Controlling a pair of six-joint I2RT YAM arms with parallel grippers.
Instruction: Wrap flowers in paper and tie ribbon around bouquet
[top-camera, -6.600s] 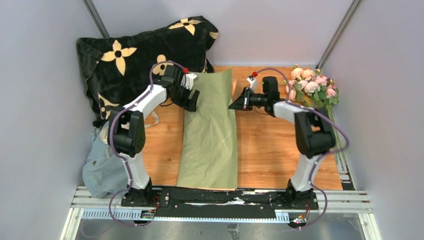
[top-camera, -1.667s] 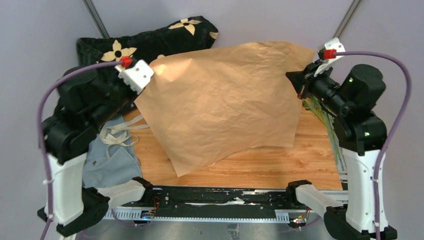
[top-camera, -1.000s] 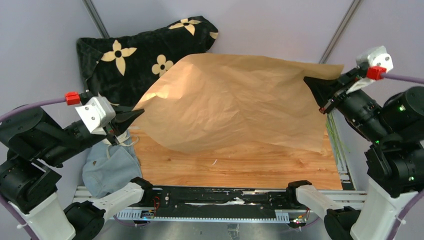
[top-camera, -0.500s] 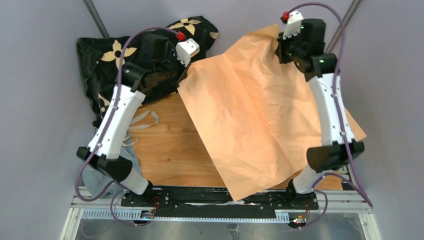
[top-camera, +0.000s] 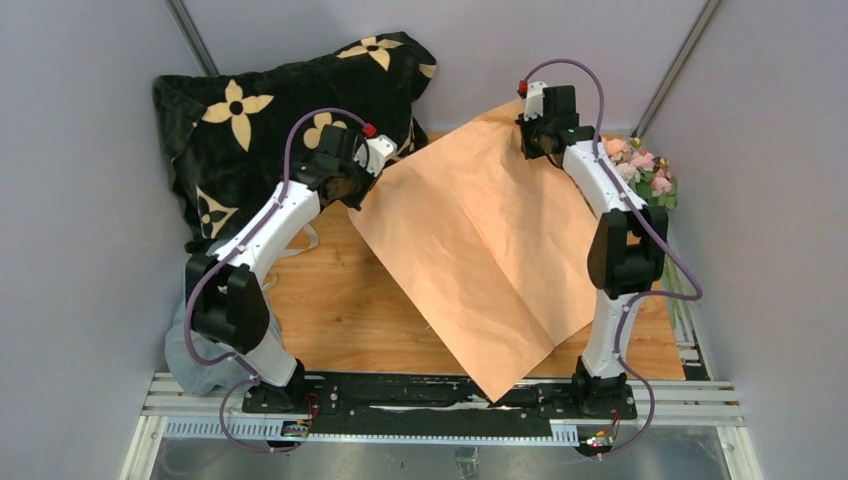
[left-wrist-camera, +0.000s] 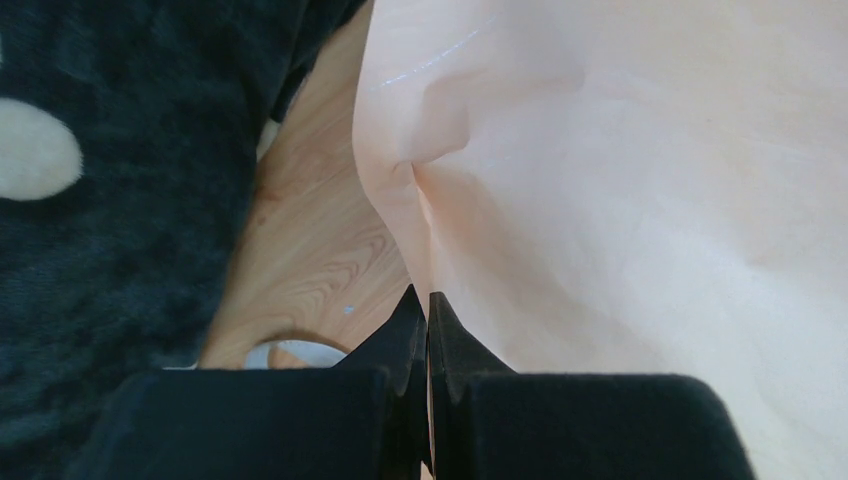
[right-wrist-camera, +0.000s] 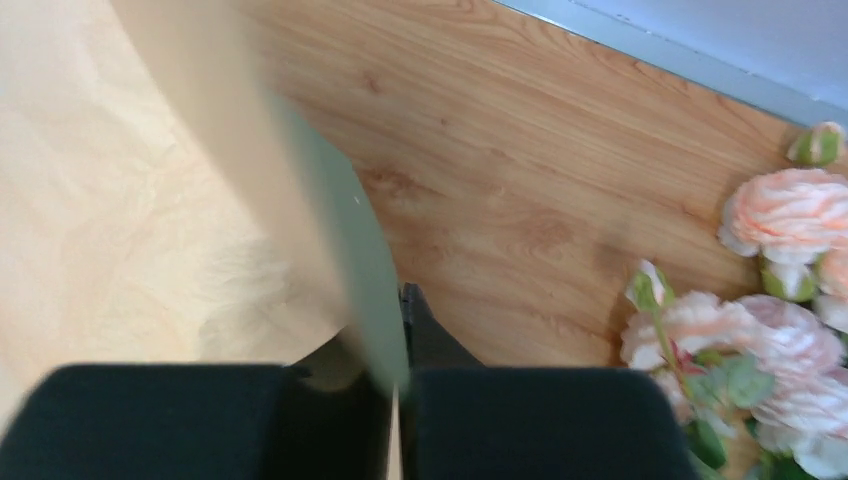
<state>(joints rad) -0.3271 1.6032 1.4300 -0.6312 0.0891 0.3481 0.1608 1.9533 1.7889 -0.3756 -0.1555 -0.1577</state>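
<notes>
The tan paper (top-camera: 480, 250) is held spread diagonally across the wooden table, its near corner hanging over the front rail. My left gripper (top-camera: 362, 188) is shut on the sheet's left corner, the edge pinched between the fingertips (left-wrist-camera: 428, 300). My right gripper (top-camera: 535, 148) is shut on the far corner (right-wrist-camera: 403, 300), where an olive-green layer (right-wrist-camera: 365, 260) shows against the tan. The flowers (top-camera: 638, 168), pink and cream blooms (right-wrist-camera: 785, 215), lie at the back right beside the right gripper. A cream ribbon loop (top-camera: 305, 236) lies left of the paper.
A black pillow (top-camera: 250, 120) with tan flower prints leans at the back left, close behind my left gripper. A blue-grey cloth (top-camera: 195, 355) is heaped at the near left. Grey walls close both sides. Green stems (top-camera: 680, 290) run along the right edge.
The paper, held up spread in the air a second ago, has come down toward the table. Both arms have dropped toward the back, still gripping its corners.
</notes>
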